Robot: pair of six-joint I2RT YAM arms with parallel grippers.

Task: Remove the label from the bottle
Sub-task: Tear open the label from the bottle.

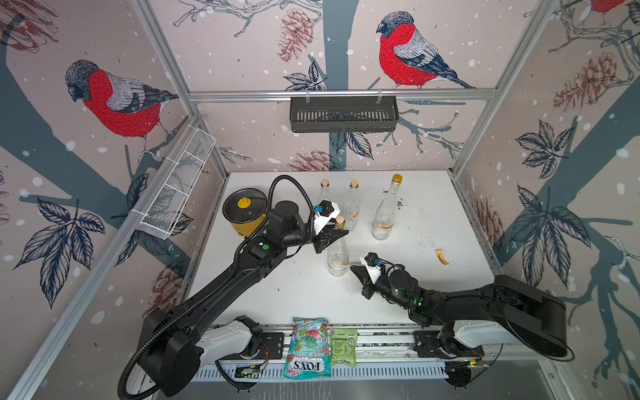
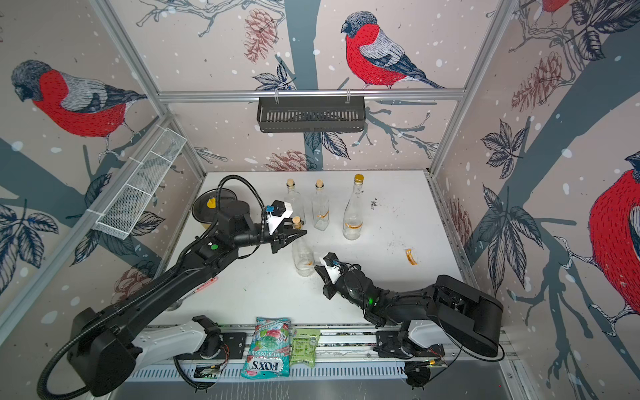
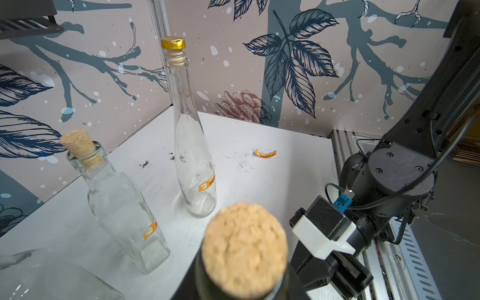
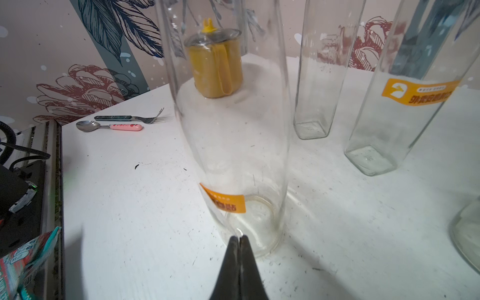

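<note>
Steadying the bottle for a peel looks like the step in hand, with the peel itself not yet begun. The white table (image 1: 415, 277) is matte, scuffed and dotted with dark specks, and fills the lower middle of both top views. Just below centre on it stands the bottle (image 1: 337, 256), a clear, smooth glass cylinder that narrows to a slim neck.

The left gripper (image 1: 341, 233) comes in from the left of the frame. Its dark tapered jaws are clamped on the neck just under the stopper, which holds the bottle upright. The right gripper (image 4: 239, 237) reaches in from the lower right. Its jaws are pressed fully together on nothing, and their point sits at the foot of the glass at bottom centre of the right wrist view.

The cork (image 3: 244, 249) is pale, rough and pitted, and fills the bottom centre of the left wrist view. Smallest is the label (image 4: 223, 201), a thin glossy orange strip curved around the base, just up and left of the closed tips.

The next move probably calls for the right jaws to part slightly. They would then catch a free edge of that strip and draw it off along the curve while the neck grip resists. Slick round glass may twist under the pull.
</note>
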